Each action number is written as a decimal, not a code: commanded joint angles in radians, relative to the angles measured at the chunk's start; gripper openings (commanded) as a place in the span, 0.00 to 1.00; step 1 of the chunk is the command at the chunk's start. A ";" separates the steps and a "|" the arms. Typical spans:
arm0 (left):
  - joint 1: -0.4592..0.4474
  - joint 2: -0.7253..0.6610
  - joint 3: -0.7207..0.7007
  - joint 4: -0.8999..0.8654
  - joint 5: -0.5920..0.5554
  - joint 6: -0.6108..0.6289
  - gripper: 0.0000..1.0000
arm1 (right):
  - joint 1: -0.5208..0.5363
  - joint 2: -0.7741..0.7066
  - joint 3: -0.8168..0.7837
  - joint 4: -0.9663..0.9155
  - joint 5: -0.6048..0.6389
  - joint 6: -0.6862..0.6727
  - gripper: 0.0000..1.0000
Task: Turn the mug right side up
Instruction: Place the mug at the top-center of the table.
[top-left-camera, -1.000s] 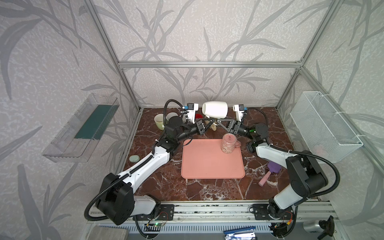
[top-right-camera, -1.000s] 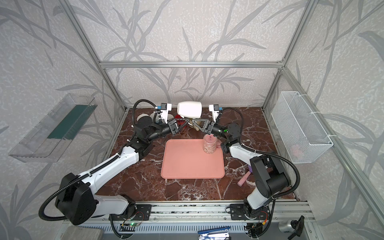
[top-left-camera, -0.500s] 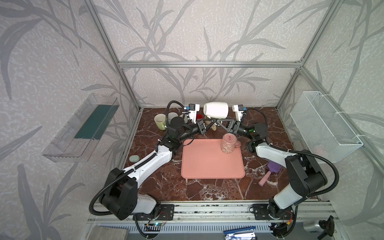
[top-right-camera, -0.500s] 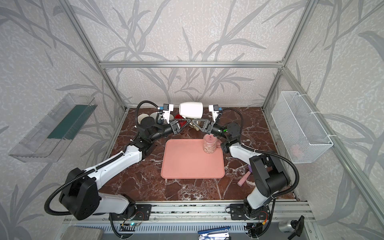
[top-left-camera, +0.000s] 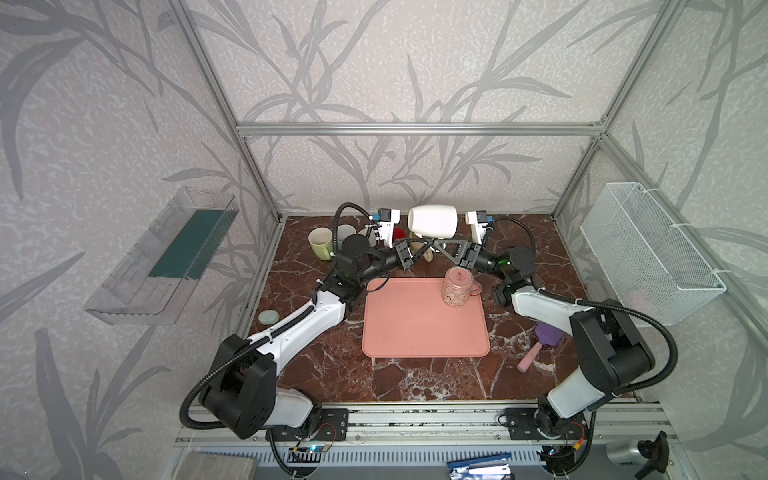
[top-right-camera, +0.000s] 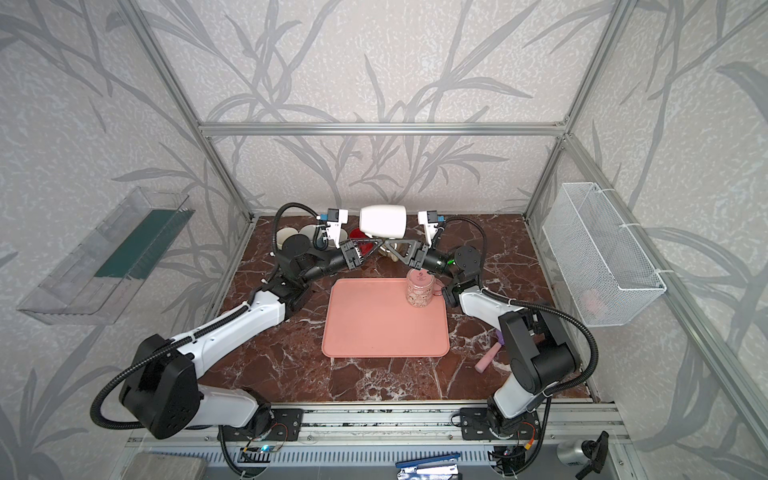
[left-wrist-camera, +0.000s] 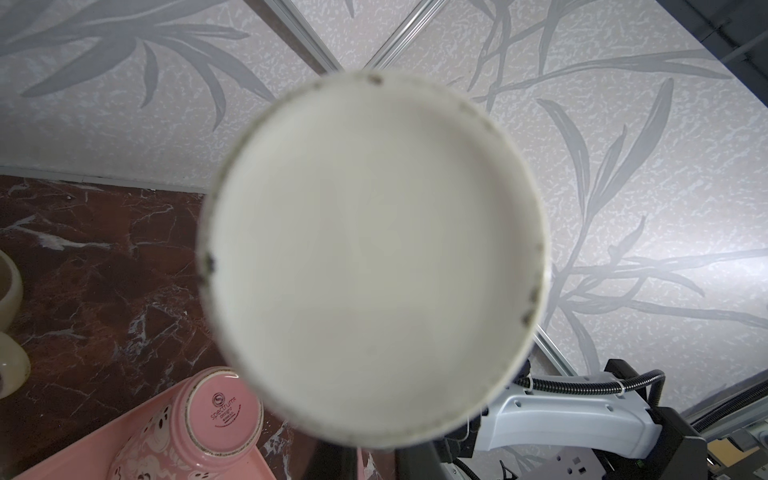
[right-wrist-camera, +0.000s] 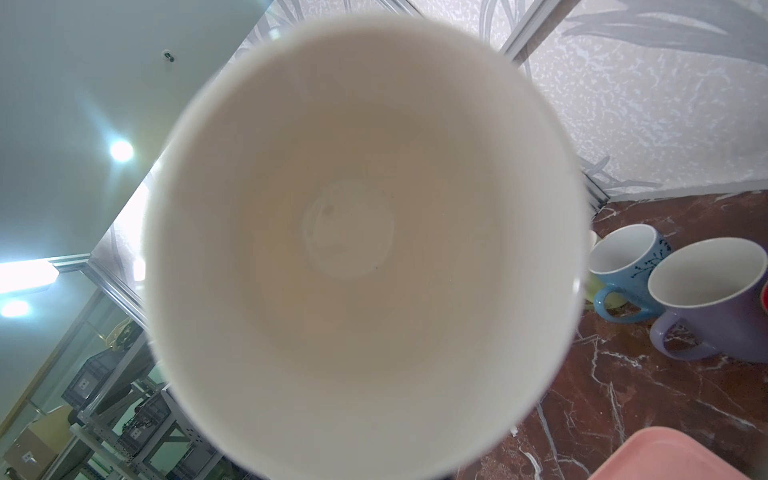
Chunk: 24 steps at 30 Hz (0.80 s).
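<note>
White mug (right-wrist-camera: 361, 249) fills my feed, mouth square to the lens and rim blurred. I can make out a faint ring on its inner base. Just past its rim, a blue mug (right-wrist-camera: 623, 266) and a purple mug (right-wrist-camera: 706, 307) stand upright side by side on the brown marble table (right-wrist-camera: 602, 395). A pink tray (right-wrist-camera: 673, 457) corner shows near that rim too. Leaf-patterned wall (right-wrist-camera: 644, 104) behind.
</note>
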 joint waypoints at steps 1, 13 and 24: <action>0.010 -0.060 -0.017 -0.120 -0.023 0.082 0.24 | -0.020 -0.060 -0.016 0.080 0.044 -0.008 0.00; 0.045 -0.169 -0.021 -0.291 -0.071 0.147 0.96 | -0.047 -0.141 -0.118 -0.021 0.075 -0.082 0.00; 0.053 -0.428 -0.037 -0.744 -0.271 0.370 0.99 | -0.060 -0.330 -0.099 -0.556 0.177 -0.350 0.00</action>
